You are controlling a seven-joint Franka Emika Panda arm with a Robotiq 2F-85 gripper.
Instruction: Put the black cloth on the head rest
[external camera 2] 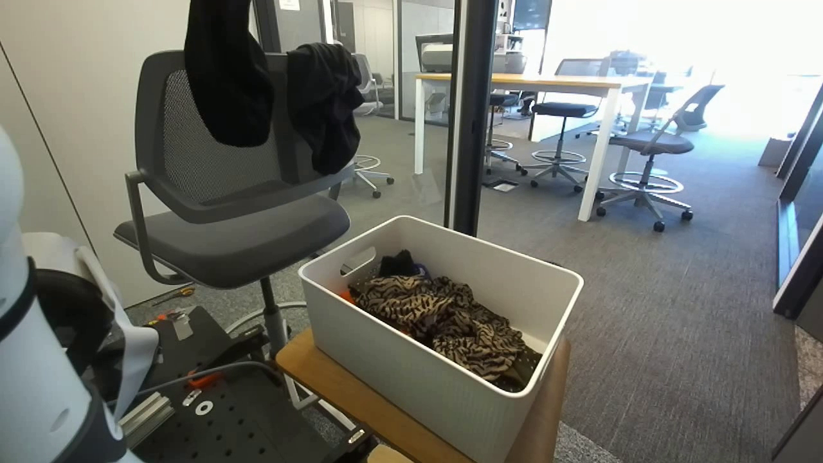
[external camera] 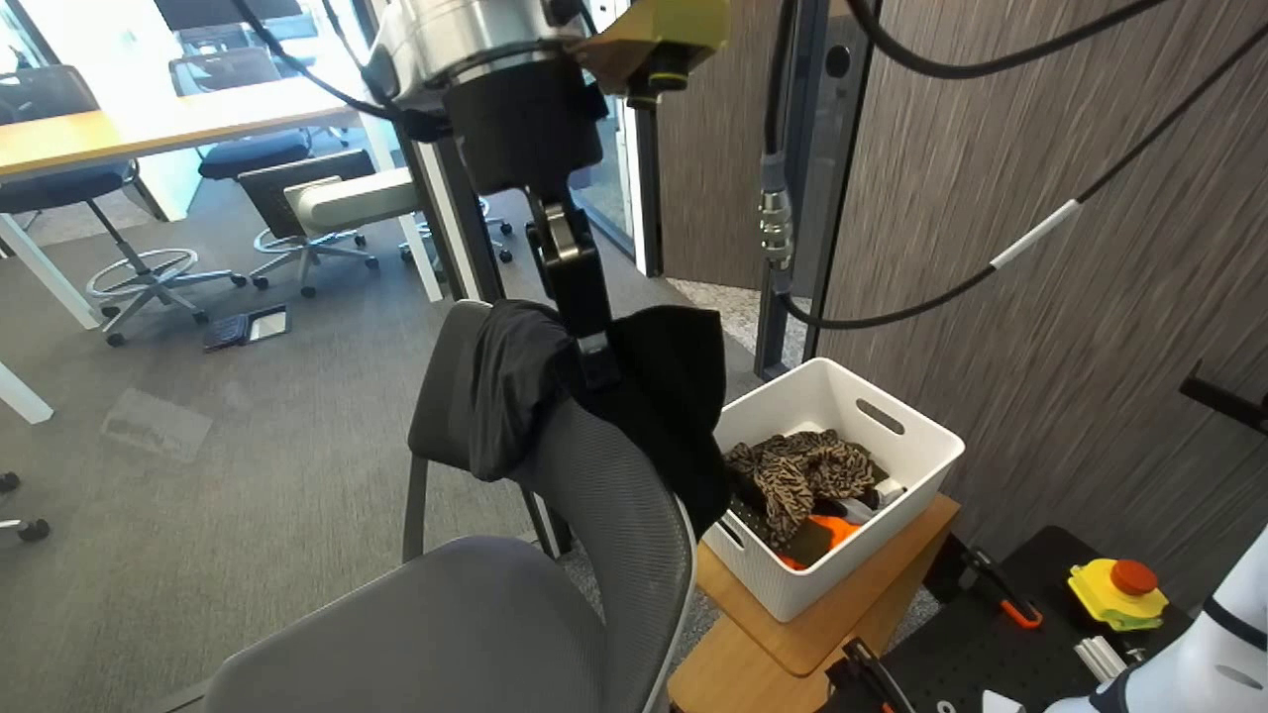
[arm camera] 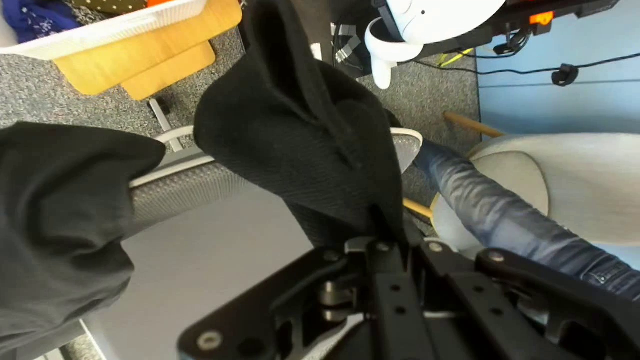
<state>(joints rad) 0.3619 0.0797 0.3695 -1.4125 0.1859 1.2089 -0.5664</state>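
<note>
My gripper point(external camera: 596, 364) is shut on the black cloth point(external camera: 684, 396) above the chair back. The gripper's fingers also show in the wrist view point(arm camera: 407, 245), with the black cloth point(arm camera: 300, 145) hanging from them in a folded shape. In an exterior view the black cloth point(external camera 2: 225, 83) hangs in front of the grey chair's mesh back, its top cut off by the frame. The head rest point(external camera 2: 161, 61) is the chair's upper edge, partly hidden by fabric. I cannot tell whether the held cloth touches it. A charcoal-grey garment point(external camera 2: 325, 106) is draped over the head rest beside the black cloth.
A white basket point(external camera 2: 443, 386) with a mottled brown cloth point(external camera 2: 437, 308) stands on a wooden stool point(external camera 2: 308, 360) beside the chair. The chair seat point(external camera: 436, 634) lies below. A dark post point(external camera 2: 466, 128) stands behind the basket. A person's jeans-clad leg point(arm camera: 500, 220) shows in the wrist view.
</note>
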